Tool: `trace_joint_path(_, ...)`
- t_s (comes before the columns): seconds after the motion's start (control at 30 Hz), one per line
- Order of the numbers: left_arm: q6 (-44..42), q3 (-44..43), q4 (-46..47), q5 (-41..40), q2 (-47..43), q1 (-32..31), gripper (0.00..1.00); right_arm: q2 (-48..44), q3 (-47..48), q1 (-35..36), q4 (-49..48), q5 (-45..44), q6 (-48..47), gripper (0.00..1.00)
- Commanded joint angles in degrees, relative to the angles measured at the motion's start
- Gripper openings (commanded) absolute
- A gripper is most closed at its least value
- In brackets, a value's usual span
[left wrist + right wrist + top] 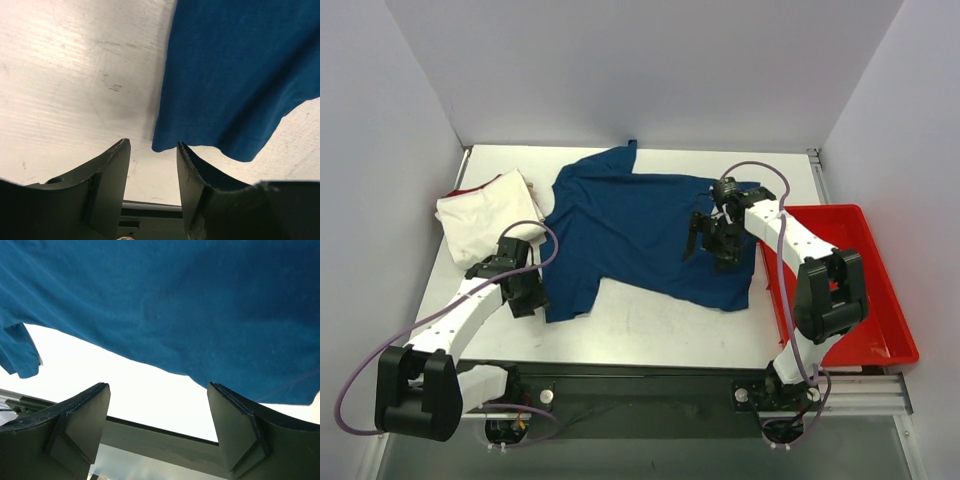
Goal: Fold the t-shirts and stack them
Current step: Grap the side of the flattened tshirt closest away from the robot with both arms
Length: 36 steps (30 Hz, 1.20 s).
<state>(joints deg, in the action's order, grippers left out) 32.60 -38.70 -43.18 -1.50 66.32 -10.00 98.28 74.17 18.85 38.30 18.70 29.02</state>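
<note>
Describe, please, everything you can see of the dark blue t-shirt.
The dark blue t-shirt is soft cloth, spread mostly flat and lightly wrinkled on the white table, no print showing. One hemmed corner lies just ahead of the open left gripper, ungripped. The open right gripper hangs over its right part; contact is unclear.

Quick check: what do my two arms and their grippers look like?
The left arm and right arm have white links, black joints and black bases. A purple cable loops along each. The left gripper and right gripper are black, each with two dark wedge-shaped fingers.
</note>
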Motion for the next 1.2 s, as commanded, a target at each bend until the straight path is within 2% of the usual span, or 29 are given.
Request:
trace_joint_path(0.0, 0.9, 1.6, 6.5, 3.9, -0.7, 0.4, 0.51, -4.0, -1.7, 0.1, 0.5, -1.6, 1.1, 0.8)
trace_joint_path(0.13, 1.3, 2.9, 8.1, 5.5, 0.4, 0.4, 0.48, -5.0, -2.5, 0.2, 0.5, -1.7, 1.3, 0.8)
trace_joint_path(0.7, 2.0, 3.1, 7.5, 3.5, 6.2, -0.8, 0.38, -6.8, -5.0, 0.2, 0.2, -3.1, 2.2, 0.8)
trace_joint_path(0.8, 1.8, 4.0, 9.2, 5.3, 7.0, -0.9, 0.25, -7.7, -6.6, 0.1, 0.3, -4.6, 2.7, 0.8)
trace_joint_path(0.83, 1.9, 4.2, 9.5, 6.1, 7.0, -0.8, 0.15, -8.8, -7.1, 0.0, 0.2, -5.2, 2.8, 0.8)
trace_joint_path(0.93, 2.3, 4.0, 8.7, 5.3, 5.8, -0.1, 0.02, -10.8, -10.3, -0.2, 0.1, -7.1, 3.0, 0.8)
trace_joint_path(1.17, 1.7, 1.8, 5.7, 5.5, -1.6, 8.4, 0.0, -17.3, -21.1, -2.6, 0.3, -12.9, 4.6, 0.79)
